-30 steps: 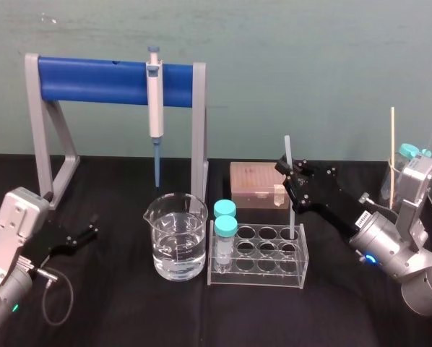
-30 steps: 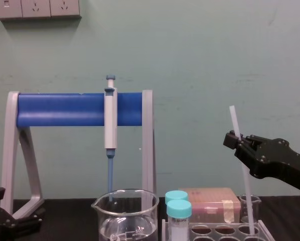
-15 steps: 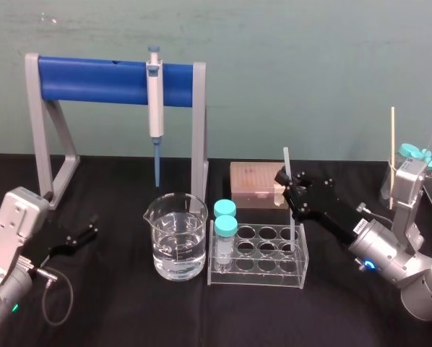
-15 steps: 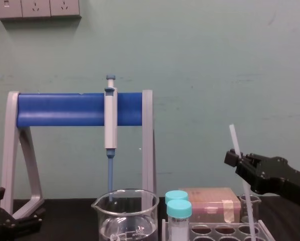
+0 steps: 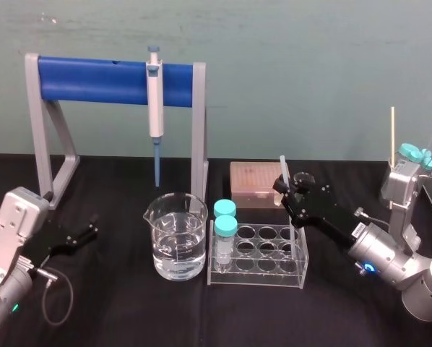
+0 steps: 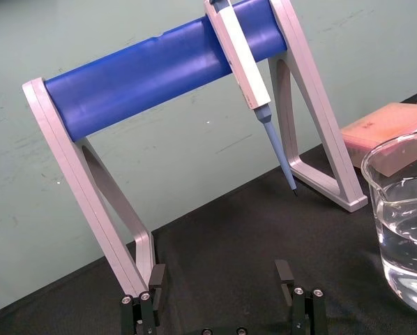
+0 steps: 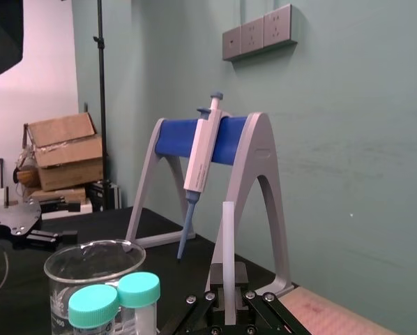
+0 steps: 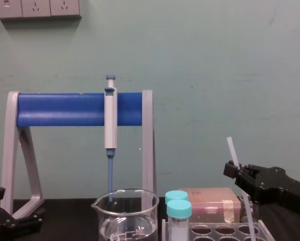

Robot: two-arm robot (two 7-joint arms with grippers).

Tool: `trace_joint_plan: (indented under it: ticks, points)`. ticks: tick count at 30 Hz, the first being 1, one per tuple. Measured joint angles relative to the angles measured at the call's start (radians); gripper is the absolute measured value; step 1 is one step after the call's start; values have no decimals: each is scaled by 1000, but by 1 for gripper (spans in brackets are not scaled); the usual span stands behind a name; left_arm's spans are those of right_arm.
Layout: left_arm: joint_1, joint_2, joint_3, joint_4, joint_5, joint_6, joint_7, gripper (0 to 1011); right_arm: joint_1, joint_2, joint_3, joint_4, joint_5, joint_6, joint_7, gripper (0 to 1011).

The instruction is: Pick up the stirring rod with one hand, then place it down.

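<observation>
1. Left tool [image 5: 84, 234]: parked low at the far left of the surface [image 5: 129, 318]. Its fingers are spread wide with nothing between them. It sits well apart from the rod, with the beaker [image 5: 178, 246] between.
2. Stand [image 5: 93, 81], behind: the pipette [image 5: 155, 108] hangs from it, tip over the bare table behind the beaker. Neither is part of this step.
3. Rack [image 5: 256, 278]: just right of the beaker, with two capped tubes [image 5: 225, 217] at its left end.
4. Rod [image 5: 282, 166]: stands near upright over the rack's right end. Its long axis is close to vertical, with the top leaning a little toward my left. The lower end reaches down into the rightmost column of wells. I cannot tell which row, or whether the end touches bottom.
5. Right tool [image 5: 288, 191]: closed on the rod partway up, reaching in from the right. A short length of rod shows above the fingers and the longer part hangs below. This arm is plainly the nearer one.
6. Judgement: I am placing the rod down. What matters is keeping the axis in line with the well while lowering. The lean could catch the rod's end on the rack's rim.
</observation>
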Motion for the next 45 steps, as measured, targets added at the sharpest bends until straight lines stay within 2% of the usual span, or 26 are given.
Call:
trace_joint_plan:
  ticks: [7, 28, 31, 45]
  points:
    - [0, 0, 0, 0, 0, 0, 0, 1000, 0, 3, -5, -2, -13, 23, -6, 79]
    - [0, 0, 0, 0, 0, 0, 0, 1000, -1, 3, -4, -1, -11, 19, -8, 79]
    - [0, 0, 0, 0, 0, 0, 0, 1000, -1, 3, -4, -1, -11, 18, -8, 119]
    - [0, 0, 0, 0, 0, 0, 0, 1000, -1, 3, -4, -1, -10, 17, -7, 574]
